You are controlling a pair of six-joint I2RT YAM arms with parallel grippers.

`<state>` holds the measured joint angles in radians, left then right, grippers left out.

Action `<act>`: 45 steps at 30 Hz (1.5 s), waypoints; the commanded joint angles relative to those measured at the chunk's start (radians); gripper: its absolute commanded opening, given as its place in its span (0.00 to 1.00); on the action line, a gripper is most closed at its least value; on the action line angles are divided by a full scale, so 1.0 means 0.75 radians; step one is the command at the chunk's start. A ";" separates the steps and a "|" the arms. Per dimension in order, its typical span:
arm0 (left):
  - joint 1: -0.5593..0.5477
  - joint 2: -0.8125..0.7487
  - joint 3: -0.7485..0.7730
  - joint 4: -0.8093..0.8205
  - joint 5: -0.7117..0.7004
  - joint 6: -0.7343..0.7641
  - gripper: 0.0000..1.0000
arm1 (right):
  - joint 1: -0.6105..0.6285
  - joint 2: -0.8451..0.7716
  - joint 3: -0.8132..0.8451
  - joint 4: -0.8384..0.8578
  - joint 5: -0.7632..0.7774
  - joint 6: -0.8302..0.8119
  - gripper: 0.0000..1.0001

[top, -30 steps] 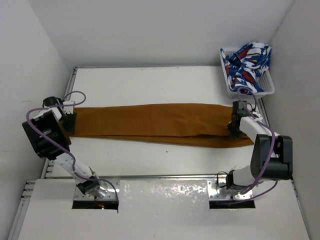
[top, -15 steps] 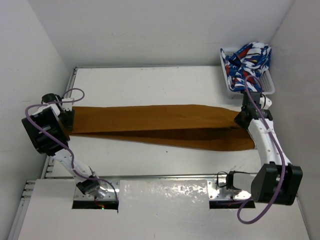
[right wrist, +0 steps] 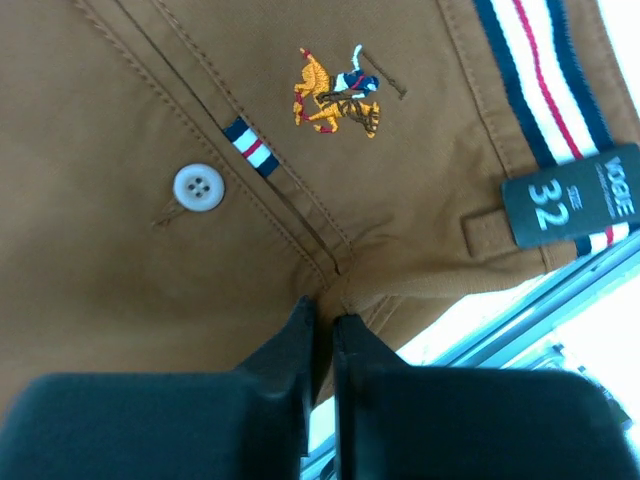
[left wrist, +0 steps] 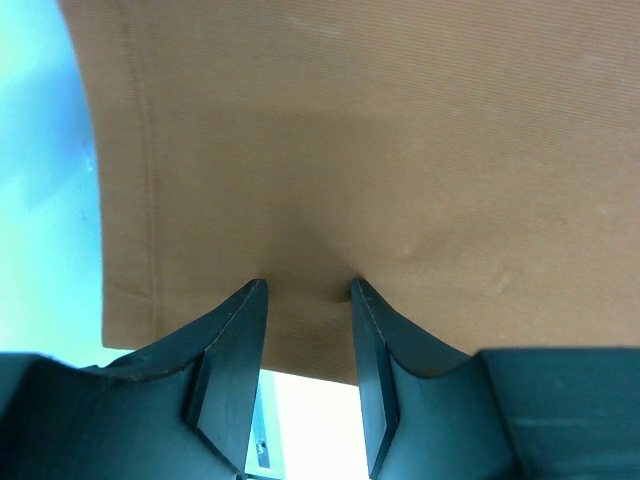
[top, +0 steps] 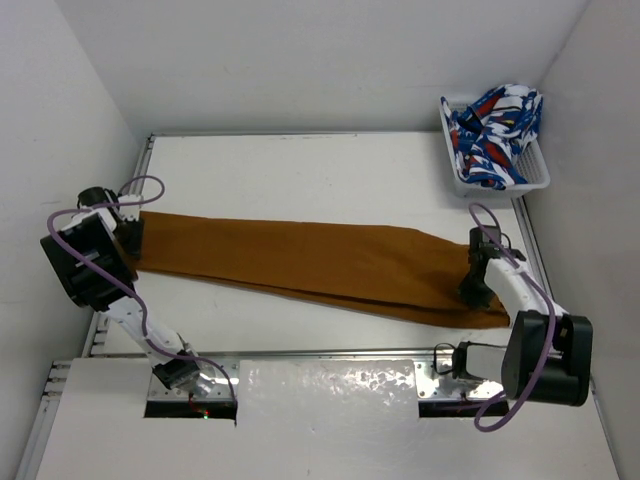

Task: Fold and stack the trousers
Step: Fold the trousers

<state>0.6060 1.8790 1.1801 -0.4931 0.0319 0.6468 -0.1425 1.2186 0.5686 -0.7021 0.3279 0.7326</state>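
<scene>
The long mustard-brown cotton trousers (top: 300,262) are mostly plain ochre. Just ahead of my black right gripper (right wrist: 322,320) sit a pale grey four-hole button (right wrist: 198,187), a small navy-white-red striped tab (right wrist: 250,142) and an orange, white and navy embroidered rider (right wrist: 335,92). To its right runs navy-white-red striped waistband lining (right wrist: 540,80), with a black size label (right wrist: 585,200) printed in white. Ahead of my dark left gripper (left wrist: 305,290) the cloth is plain ochre with matching stitching.

The trousers (top: 320,262) are matt ochre cloth, finely ribbed, with stitched seams. Their button (right wrist: 198,187) is pale glossy plastic, the logo (right wrist: 337,90) raised thread embroidery, the size label (right wrist: 572,207) smooth black. The left gripper (left wrist: 307,288) has matt dark plastic fingers (left wrist: 228,345). The table (top: 300,170) is smooth matt white
</scene>
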 commanded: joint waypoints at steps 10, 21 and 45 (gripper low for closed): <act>0.035 -0.090 0.251 -0.171 0.248 0.019 0.43 | -0.037 0.020 0.190 -0.180 0.057 -0.143 0.72; -0.202 -0.098 0.259 -0.251 0.358 -0.097 0.44 | -0.035 -0.292 0.138 0.176 -0.103 -0.028 0.40; -0.207 0.154 0.388 -0.068 0.213 -0.316 0.44 | -0.082 0.674 0.483 0.656 0.015 -0.285 0.00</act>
<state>0.4339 2.0335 1.4166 -0.5377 0.1596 0.4400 -0.1871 1.7123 0.8902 -0.2134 0.2623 0.5793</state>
